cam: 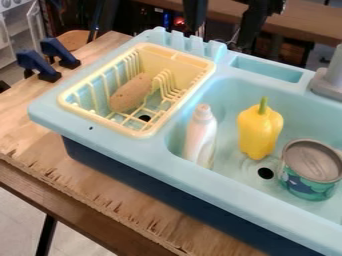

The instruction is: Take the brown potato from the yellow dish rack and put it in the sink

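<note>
At the top edge, behind the sink's back rim, my black gripper (219,37) hangs with its two fingers wide apart and nothing between them. Nearest below it are the sink's back ledge and the pale yellow dish rack (71,107). A brown, potato-like object (131,93) lies in the rack. In the light blue basin, a white bottle (201,135) stands at the left, a yellow pepper with a green stem (260,131) stands upright in the middle, and a can with a teal patterned side (306,183) is at the right.
The light blue sink (119,143) rests on a wooden table (110,192). A grey faucet (329,82) rises at the right edge. Blue clamps (61,51) grip the table's back left side. Upright notches line the sink's back rim near the rack.
</note>
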Motion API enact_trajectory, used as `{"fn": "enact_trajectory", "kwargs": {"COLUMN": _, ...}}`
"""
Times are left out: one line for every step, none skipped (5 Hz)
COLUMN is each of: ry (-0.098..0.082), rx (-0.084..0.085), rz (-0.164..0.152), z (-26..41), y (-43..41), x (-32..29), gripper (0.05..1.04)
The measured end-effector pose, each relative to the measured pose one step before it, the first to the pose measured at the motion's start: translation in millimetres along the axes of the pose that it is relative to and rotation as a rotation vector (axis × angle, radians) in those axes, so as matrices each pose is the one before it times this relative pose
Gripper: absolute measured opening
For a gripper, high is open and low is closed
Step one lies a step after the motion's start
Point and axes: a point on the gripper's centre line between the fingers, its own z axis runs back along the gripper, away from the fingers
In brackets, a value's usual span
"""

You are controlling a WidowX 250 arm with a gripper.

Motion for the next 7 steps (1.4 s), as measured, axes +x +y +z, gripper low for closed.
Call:
{"fn": "enact_trajectory", "kwargs": {"ry": 0.0323, "rx": 0.009, "rz": -0.0057, "z": -9.65, "y": -1.02, "x": -1.88, "gripper": 1.003}}
{"fn": "enact_trajectory", "kwargs": {"ry": 0.0365, "rx": 0.0137, "rz": -0.0053, "z": -5.52, "y": 12.59, "x": -1.05, "gripper": 1.003}}
{"fn": "enact_trajectory", "kwargs": {"ry": 0.0256, "rx": -0.0049, "rz": 0.0364, "z": -10.87, "y": 17.9, "x": -0.22, "gripper": 1.003}}
{"fn": "enact_trajectory", "kwargs": {"ry": 0.0341, "rx": 0.0018, "rz": -0.0425, "z": -4.98, "y": 26.3, "x": -3.01, "gripper": 1.003}}
{"fn": "enact_trajectory", "kwargs": {"ry": 0.0263, "rx": 0.018, "rz": -0.0498, "z": -20.89, "y": 23.53, "x": -3.88, "gripper": 1.003}}
{"fn": "enact_trajectory", "kwargs": {"ry": 0.0083, "rx": 0.0539, "rz": -0.0631, "z": -20.36, "y": 5.32, "x": 2.8, "gripper": 1.003}}
{"fn": "enact_trajectory", "kwargs": {"ry": -0.0155, "rx": 0.039, "rz": -0.0424, "z": -10.01, "y": -3.66, "x": 1.97, "gripper": 1.003}}
